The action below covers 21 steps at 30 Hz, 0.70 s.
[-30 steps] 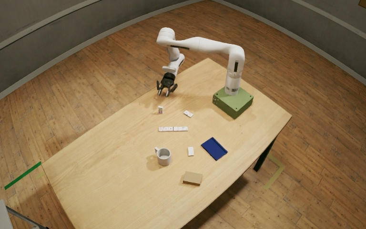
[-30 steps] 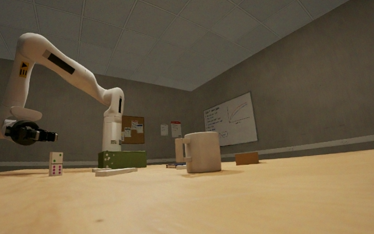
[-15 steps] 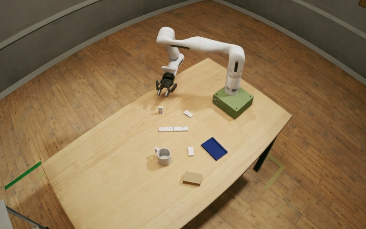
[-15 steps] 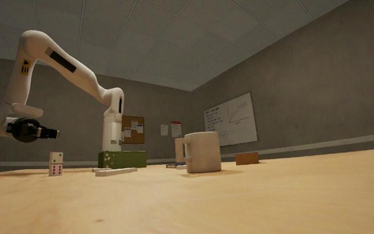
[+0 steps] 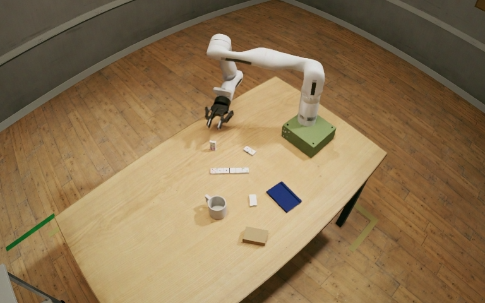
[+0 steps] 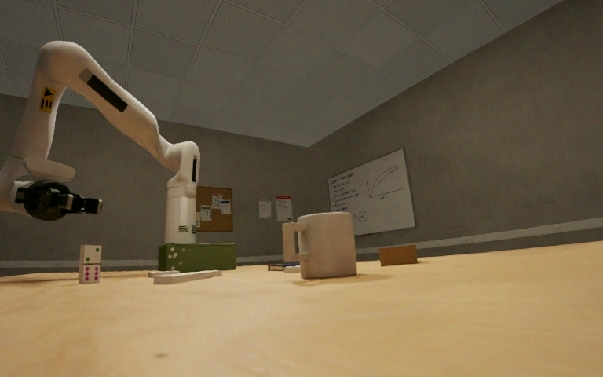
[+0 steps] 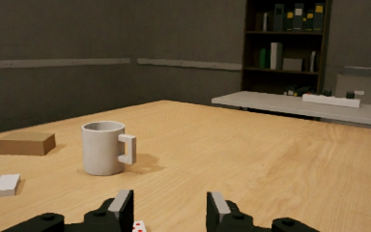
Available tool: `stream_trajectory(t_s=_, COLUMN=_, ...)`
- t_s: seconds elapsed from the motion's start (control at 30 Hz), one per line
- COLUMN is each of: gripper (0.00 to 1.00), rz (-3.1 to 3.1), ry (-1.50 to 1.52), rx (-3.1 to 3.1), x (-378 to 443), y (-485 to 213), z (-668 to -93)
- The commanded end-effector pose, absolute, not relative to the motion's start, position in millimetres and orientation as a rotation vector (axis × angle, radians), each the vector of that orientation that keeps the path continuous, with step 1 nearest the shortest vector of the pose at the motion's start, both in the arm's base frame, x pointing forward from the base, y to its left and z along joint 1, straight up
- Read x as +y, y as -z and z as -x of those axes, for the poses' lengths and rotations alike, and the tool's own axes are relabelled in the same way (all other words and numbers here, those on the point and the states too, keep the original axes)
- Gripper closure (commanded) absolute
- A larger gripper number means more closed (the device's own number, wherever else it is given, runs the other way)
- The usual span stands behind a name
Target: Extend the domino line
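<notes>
above the upper edge of the worktop (image 5: 143,221) (image 6: 311,320) (image 7: 217,145) in the top view, your jaws (image 5: 213,127) (image 6: 101,206) stand part open with nothing between them, tilted out over the standing domino (image 5: 213,145) (image 6: 89,264). it rests on one short end, two green pips over six magenta, so a low approach could well clip it and topple it while you touch it, or knock it toward the line of dominoes (image 5: 229,170) (image 6: 186,276) (image 7: 139,227) at mid-frame. the tilted wrist makes that likelier, i'd judge. the face-up domino (image 5: 249,150) lies right of it, near enough the line to get nudged by a wide sweep. low in the frame, the blank-backed domino (image 5: 252,200) (image 7: 9,185) sits between the mug (image 5: 217,207) (image 6: 327,245) (image 7: 103,149) and the blue tray (image 5: 283,196); reaching for it, you could bump the handle. the mug looks empty from above, and the shallow tray holds nothing you can see.
</notes>
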<state>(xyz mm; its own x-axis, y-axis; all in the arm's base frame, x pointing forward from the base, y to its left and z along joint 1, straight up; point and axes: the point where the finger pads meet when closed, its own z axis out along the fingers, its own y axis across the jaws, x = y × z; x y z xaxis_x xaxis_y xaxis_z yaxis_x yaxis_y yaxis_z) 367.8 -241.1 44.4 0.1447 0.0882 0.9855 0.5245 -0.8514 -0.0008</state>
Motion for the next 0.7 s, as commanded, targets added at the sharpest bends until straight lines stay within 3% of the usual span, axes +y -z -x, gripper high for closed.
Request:
stream_trajectory(t_s=0.0, gripper=0.51, rz=2.084, ry=1.757, rx=-0.59, x=-238, y=-51, z=-374)
stream_trajectory(t_s=0.67, gripper=0.51, rz=2.14, ry=1.723, rx=-0.474, x=-225, y=-68, z=-391)
